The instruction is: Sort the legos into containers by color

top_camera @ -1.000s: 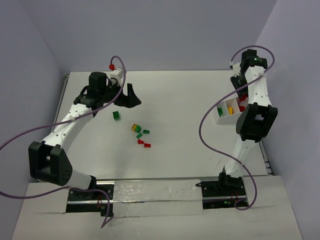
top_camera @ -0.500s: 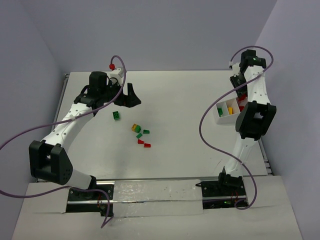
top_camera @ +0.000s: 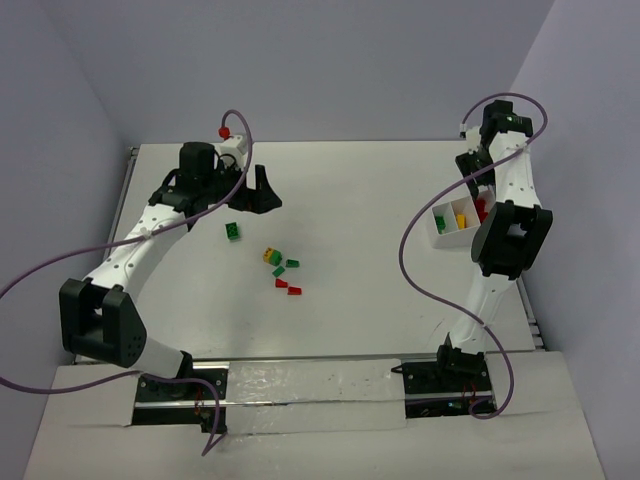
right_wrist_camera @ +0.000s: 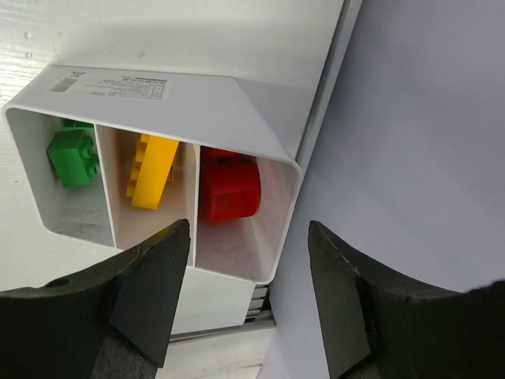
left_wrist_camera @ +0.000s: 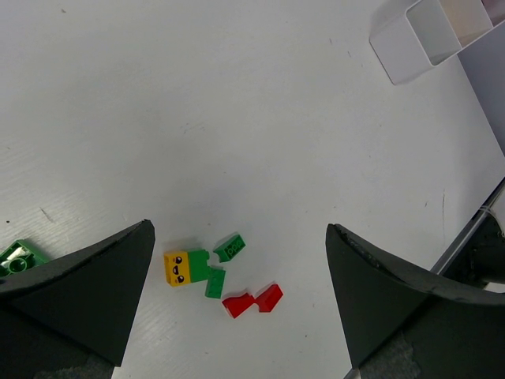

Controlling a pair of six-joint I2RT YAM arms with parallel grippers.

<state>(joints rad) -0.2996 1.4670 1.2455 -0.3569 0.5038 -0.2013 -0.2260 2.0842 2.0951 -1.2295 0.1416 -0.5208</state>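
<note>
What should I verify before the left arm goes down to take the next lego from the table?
1. Left claw open and empty: ok.
2. Right claw open, nothing held, over the tray: ok.
3. Tray colours apart: ok. The green lego, yellow lego and red lego each sit in their own compartment.
4. Loose pieces in the left wrist view: ok. The red pair and small green brick show below the claw.
5. Yellow-green piece single colour: not ok. Whether its parts are joined: cannot tell.
</note>
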